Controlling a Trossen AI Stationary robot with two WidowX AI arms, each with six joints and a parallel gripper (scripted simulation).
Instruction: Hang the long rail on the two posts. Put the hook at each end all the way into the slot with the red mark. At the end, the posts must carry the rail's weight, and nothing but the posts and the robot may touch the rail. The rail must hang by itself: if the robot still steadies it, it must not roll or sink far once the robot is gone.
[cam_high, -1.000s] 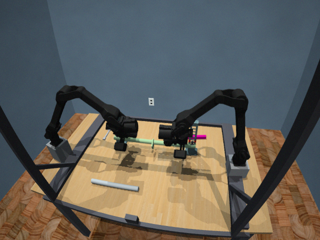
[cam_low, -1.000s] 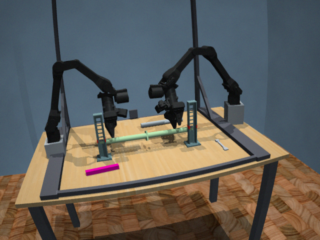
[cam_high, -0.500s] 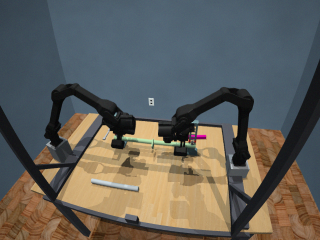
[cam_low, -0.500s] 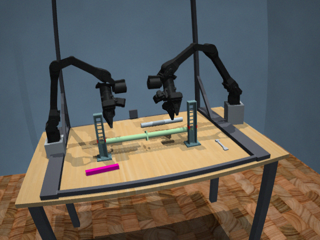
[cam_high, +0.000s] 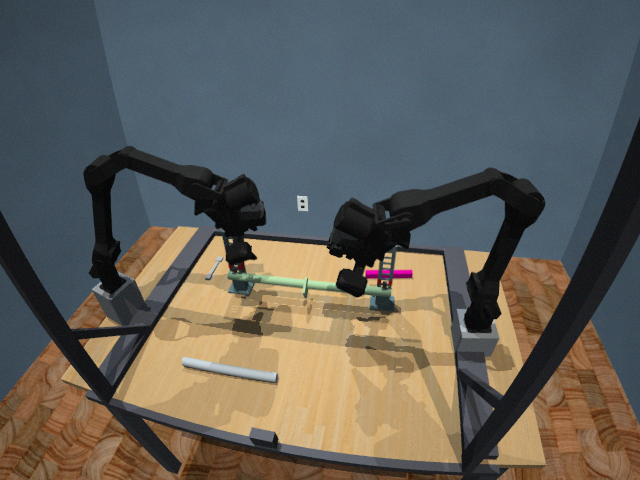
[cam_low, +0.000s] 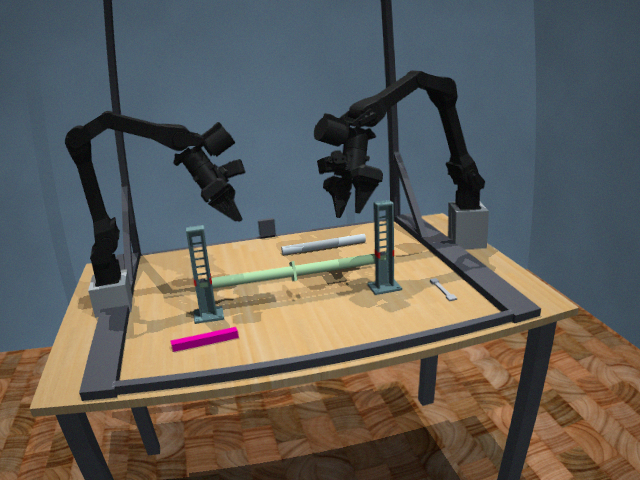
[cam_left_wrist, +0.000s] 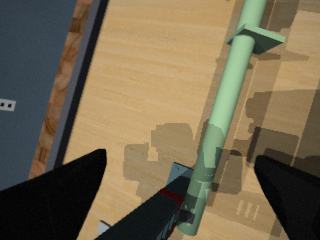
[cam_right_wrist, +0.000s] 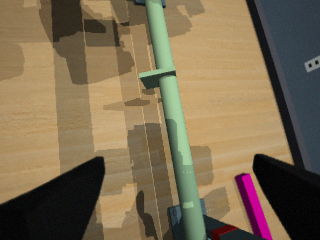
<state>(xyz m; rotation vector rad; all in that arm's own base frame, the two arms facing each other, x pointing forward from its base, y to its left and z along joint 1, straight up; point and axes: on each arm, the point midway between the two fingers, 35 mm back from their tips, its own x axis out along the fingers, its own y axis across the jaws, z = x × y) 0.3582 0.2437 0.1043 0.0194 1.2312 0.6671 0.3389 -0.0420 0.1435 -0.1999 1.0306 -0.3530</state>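
Note:
The pale green long rail (cam_high: 305, 283) (cam_low: 294, 268) spans the two teal ladder posts (cam_low: 200, 273) (cam_low: 383, 248). Its ends sit at the red marks (cam_low: 383, 254), and it is off the table top. My left gripper (cam_high: 238, 251) (cam_low: 350, 201) is open and empty above the rail end at one post. In the left wrist view, the rail (cam_left_wrist: 225, 115) and that post (cam_left_wrist: 165, 210) lie below the spread fingers. My right gripper (cam_high: 351, 281) (cam_low: 227, 206) is open and empty above the other end. The right wrist view shows the rail (cam_right_wrist: 172, 115) well below the fingers.
A grey cylinder (cam_high: 230, 369) (cam_low: 323, 243) lies on the table away from the posts. A magenta bar (cam_high: 388, 271) (cam_low: 204, 338) lies beside the right arm's post. A small grey wrench (cam_high: 214, 268) (cam_low: 443, 288) lies near the left arm's post. A dark block (cam_high: 263, 438) sits on the frame edge.

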